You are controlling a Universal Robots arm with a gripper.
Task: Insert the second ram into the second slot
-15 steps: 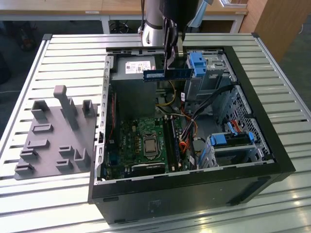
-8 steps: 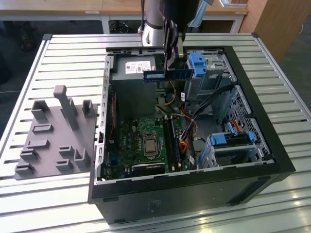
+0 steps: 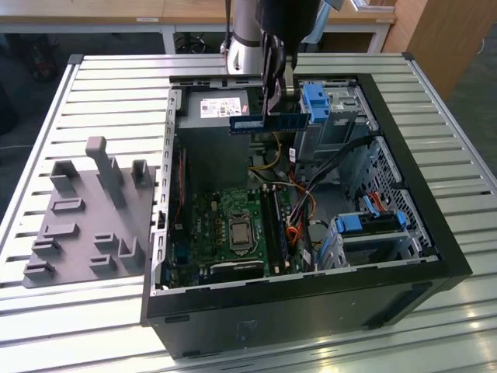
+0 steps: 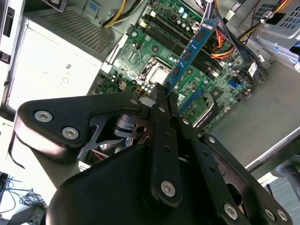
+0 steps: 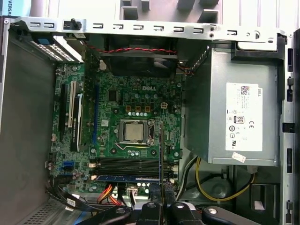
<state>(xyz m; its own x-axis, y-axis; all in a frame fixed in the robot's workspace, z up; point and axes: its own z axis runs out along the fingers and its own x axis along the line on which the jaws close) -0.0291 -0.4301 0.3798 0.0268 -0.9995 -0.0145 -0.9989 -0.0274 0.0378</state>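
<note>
The second ram (image 3: 268, 122) hangs in the air above the open computer case (image 3: 435, 256), over the back part near the power supply (image 5: 229, 108), and it touches nothing below. The gripper (image 3: 276, 109) is closed on it: in the second wrist view its 2 fingers (image 4: 163, 126) pinch the thin blue board by its upper edge, and the board sticks out past the tips toward the motherboard (image 4: 154, 56).

The memory slots (image 5: 126, 165) lie beside the processor socket. In the first wrist view the held stick appears as 1 narrow blue line that runs across the slots, not along them. A blue strip (image 5: 122, 178) lies in the outermost slot; I judge it is a module already seated, but I cannot be sure.

I see these risks:
- With the stick crosswise to the slots, a straight descent would put its contact edge on the slot walls or on the module next to it.
- The grip is narrow and only on 1 edge, so I think a push that is not centred may tilt the stick, and 1 end would enter before the other.
- The cables (image 3: 326, 167) pass near the slot ends and may catch a corner.
- I cannot tell if the slot latches stand open; if they are closed, they would block the stick.
</note>
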